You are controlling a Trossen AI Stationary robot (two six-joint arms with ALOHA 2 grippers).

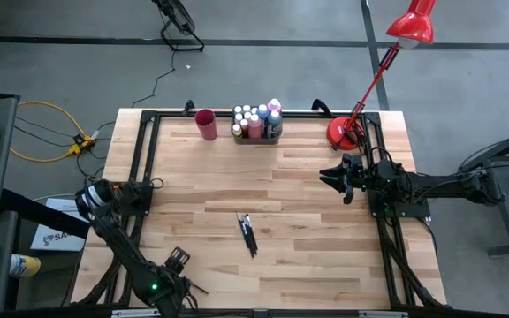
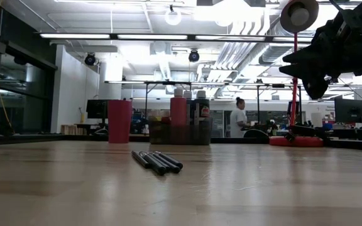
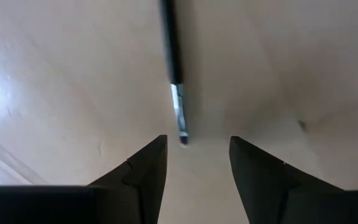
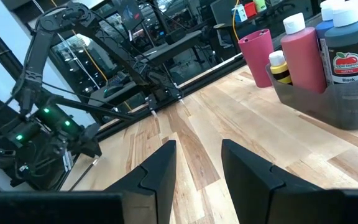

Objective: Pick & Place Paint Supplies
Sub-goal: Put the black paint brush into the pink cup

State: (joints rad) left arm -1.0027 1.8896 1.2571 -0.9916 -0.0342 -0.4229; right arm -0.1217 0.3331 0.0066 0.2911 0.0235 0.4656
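Several thin dark-handled paintbrushes (image 1: 248, 234) lie together flat on the middle of the table, also in the low view (image 2: 157, 162). One more paintbrush (image 3: 174, 56) lies on the wood just ahead of my left gripper (image 3: 197, 146), which is open near the table's near-left corner (image 1: 186, 284); the brush's bristle tip (image 3: 183, 138) lies just before the gap between the fingers, untouched. Paint bottles (image 1: 256, 119) stand in the grey tray (image 4: 328, 102) at the far edge. My right gripper (image 1: 334, 177) hovers open above the table's right side (image 4: 197, 146).
A red cup (image 1: 206, 124) stands left of the tray at the far edge. A red desk lamp's base (image 1: 345, 134) sits at the far-right corner, its arm rising away beyond the table's far edge. Bare wood lies between the brushes and the tray. A person (image 2: 238, 119) stands in the room beyond.
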